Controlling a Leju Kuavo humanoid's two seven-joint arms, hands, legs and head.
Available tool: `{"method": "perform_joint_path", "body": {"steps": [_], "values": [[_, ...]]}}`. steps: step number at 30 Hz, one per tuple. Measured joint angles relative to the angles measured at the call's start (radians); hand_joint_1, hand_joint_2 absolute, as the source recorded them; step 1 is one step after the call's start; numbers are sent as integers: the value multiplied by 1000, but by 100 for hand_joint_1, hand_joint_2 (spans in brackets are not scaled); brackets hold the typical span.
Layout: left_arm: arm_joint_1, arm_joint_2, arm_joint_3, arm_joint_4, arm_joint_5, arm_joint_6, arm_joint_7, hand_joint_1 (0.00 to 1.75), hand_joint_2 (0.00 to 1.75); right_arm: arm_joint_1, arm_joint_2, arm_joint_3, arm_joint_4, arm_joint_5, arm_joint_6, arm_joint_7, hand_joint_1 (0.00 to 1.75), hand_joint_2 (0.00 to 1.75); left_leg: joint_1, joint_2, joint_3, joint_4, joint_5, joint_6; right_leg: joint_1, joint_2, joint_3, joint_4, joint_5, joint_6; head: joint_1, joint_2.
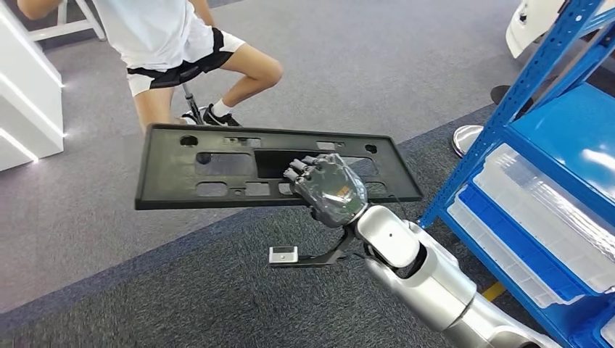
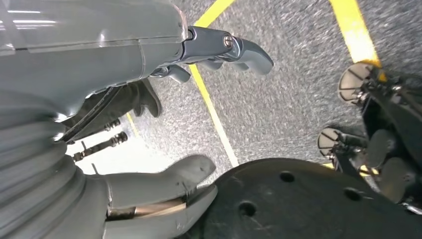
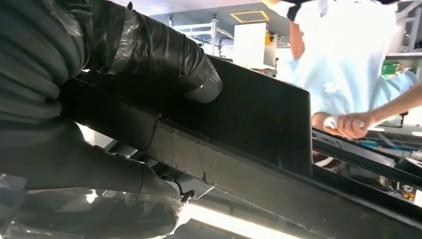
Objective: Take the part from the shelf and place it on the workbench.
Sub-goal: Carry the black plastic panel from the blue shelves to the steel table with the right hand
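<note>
The part (image 1: 217, 167) is a long flat black plastic panel with several cut-outs. My right hand (image 1: 326, 188) grips it at its near edge and holds it level above the carpet. In the right wrist view the panel's edge (image 3: 239, 164) runs across the picture, with my taped thumb (image 3: 164, 50) lying over it and my fingers (image 3: 89, 174) under it. My left hand (image 2: 149, 124) hangs over the floor with its fingers apart and nothing in it.
A blue shelf (image 1: 529, 80) stands on my right, with clear plastic bins (image 1: 544, 217) on its lower levels. A person in a white shirt and shorts (image 1: 174, 43) sits on a stool just beyond the panel. Grey carpet (image 1: 377, 58) spreads ahead; yellow lines (image 2: 214, 114) mark the floor.
</note>
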State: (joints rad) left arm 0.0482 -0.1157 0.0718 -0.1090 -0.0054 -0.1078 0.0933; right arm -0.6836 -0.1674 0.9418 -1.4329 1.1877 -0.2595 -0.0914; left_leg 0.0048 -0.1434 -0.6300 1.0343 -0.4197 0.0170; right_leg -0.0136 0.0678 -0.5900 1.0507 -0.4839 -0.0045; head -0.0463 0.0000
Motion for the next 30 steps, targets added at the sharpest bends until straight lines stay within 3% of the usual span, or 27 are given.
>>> {"method": "perform_joint_path", "body": {"steps": [1, 2, 3, 5, 7, 8, 9, 12, 14, 16, 18, 20, 22, 23, 24, 25, 27, 29, 30], "values": [[3, 0, -5, 0, -2, 2, 1, 0, 175, 8, -20, -6, -11, 0, -7, -2, 175, 175, 2, -5, -3, 1, 0, -5, 0, -14, 4, -4, 2, -4, 0, 0], [6, 0, -9, 0, -4, 2, 2, 0, 175, 15, -34, -12, -19, 0, -11, -2, 175, 175, 1, 8, -7, 10, -7, -10, -2, -26, 8, -10, 4, -9, -1, 0], [7, 0, -12, 0, -7, 3, 3, 0, 175, 21, -50, -18, -27, 0, -15, -3, 175, 175, -2, 35, -19, 36, -23, -14, -5, -37, 12, -15, 6, -14, -2, 0], [5, -1, -22, 0, -14, 7, 6, 0, 175, 44, -94, -34, -51, -5, -33, -14, 175, 175, -1, 105, -69, 144, -81, -24, -5, -63, 19, -20, 5, -19, -6, 0], [1, -1, -35, 0, -22, 10, 11, 0, 175, 83, -156, -62, -77, -15, -56, -41, 175, 175, 6, 134, -126, 259, -125, -32, -3, -98, 24, -20, -1, -18, -6, 0], [0, 0, -41, 0, -25, 11, 14, 0, 175, 104, -186, -78, -86, -21, -64, -54, 175, 175, 9, 138, -134, 275, -122, -35, -3, -115, 27, -20, -4, -17, -6, 0], [0, 0, -49, 0, -33, 10, 17, 0, 175, 124, -216, -99, -95, -27, -71, -63, 175, 175, 11, 143, -120, 250, -100, -37, -3, -130, 31, -20, -8, -15, -6, 0], [-1, 14, -81, 0, -72, -7, 23, 0, 175, 196, -315, -193, -128, -55, -110, -90, 175, 175, 7, 189, -13, 53, -19, -25, -1, -169, 44, -20, -20, -1, -6, 0], [2, 33, -106, 0, -91, -29, 19, 0, 175, 257, -380, -286, -145, -75, -136, -128, 175, 175, -3, 198, 12, 2, -14, -11, 1, -193, 51, -22, -26, 10, -5, 0], [7, 51, -126, 0, -100, -45, 12, 0, 175, 308, -427, -375, -154, -84, -141, -156, 175, 175, -6, 173, 13, -6, -12, 3, 1, -210, 60, -29, -30, 22, -5, 0], [10, 64, -140, 0, -102, -50, 8, 0, 175, 337, -454, -434, -163, -83, -137, -167, 175, 175, -4, 156, 23, -24, -5, 18, -5, -166, 57, -8, -50, 30, -4, 0], [5, 75, -150, 0, -103, -49, 5, 0, 175, 361, -473, -473, -173, -79, -131, -173, 175, 175, -3, 140, 32, -36, -1, 29, -9, -95, 12, 94, -107, 32, -4, 0], [-1, 80, -158, 0, -103, -49, 4, 0, 175, 386, -484, -498, -177, -74, -124, -175, 175, 175, -6, 117, 32, -34, -2, 32, -9, -71, -54, 219, -155, 33, -4, 0], [-3, 81, -161, 0, -103, -51, 3, 0, 175, 396, -487, -507, -177, -70, -120, -174, 175, 175, -7, 103, 32, -31, -3, 32, -10, -69, -73, 247, -154, 33, -4, 0], [-4, 81, -163, 0, -103, -53, 1, 0, 175, 403, -489, -514, -179, -67, -117, -175, 175, 175, -7, 89, 32, -27, -5, 31, -10, -68, -75, 237, -132, 34, -4, 0], [-4, 81, -165, 0, -102, -56, -1, 0, 175, 406, -490, -520, -182, -61, -113, -177, 175, 175, -6, 74, 31, -20, -8, 28, -13, -63, -58, 190, -93, 35, -4, 0], [-4, 86, -167, 0, -92, -62, 0, 0, 175, 408, -487, -523, -195, -42, -95, -181, 175, 175, -5, 47, 25, -1, -17, 18, -20, -19, -8, 70, -33, 39, -3, 0], [-4, 97, -167, 1, -74, -68, 6, 0, 175, 404, -468, -506, -214, 2, -62, -166, 175, 175, -4, 24, 10, 13, -21, 8, -23, 18, 14, 15, -21, 38, -3, 0], [-3, 103, -167, 1, -65, -71, 9, 0, 175, 398, -449, -488, -223, 28, -43, -146, 175, 175, -3, 12, 4, 15, -19, 2, -20, 17, 14, 13, -23, 34, -3, 0]]}}
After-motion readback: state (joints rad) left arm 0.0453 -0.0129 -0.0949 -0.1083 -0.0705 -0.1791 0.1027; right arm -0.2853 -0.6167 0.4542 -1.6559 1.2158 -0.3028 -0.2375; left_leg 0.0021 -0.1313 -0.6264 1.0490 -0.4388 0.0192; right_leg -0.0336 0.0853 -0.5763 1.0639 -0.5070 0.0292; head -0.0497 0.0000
